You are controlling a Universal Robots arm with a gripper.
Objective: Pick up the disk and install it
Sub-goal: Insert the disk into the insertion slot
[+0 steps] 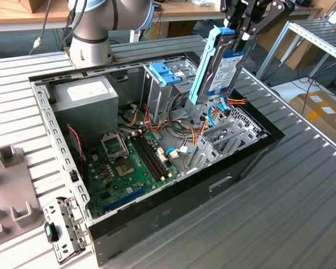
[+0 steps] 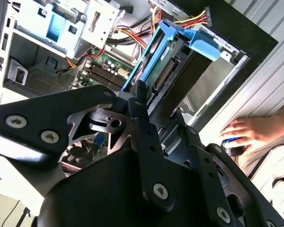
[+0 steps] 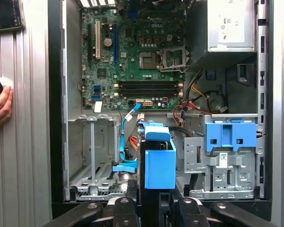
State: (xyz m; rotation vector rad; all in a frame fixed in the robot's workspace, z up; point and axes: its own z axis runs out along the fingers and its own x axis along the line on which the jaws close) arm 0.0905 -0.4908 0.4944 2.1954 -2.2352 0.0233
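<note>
Fingers (image 2: pixel 141 101) on disk (image 1: pixel 224 70) edges, above case (image 1: pixel 185 196)

No print can be made out but "DELL" on the motherboard. The disk (image 1: pixel 224 84) carries a blue, white and black label (image 1: pixel 229 64), the grey box (image 1: pixel 95 115) a white sticker (image 1: pixel 85 92), and the drive cage (image 3: pixel 222 179) a small barcode sticker (image 3: pixel 223 159).

Robotics lab: arm (image 1: pixel 92 25), slatted workbench (image 1: pixel 280 213)

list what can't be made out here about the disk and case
- Disk faces: first wrist view, seen edge-on.
- Case floor under disk: first wrist view, disk covers it.
- Object under hand: second wrist view, hand covers most of it.
</note>
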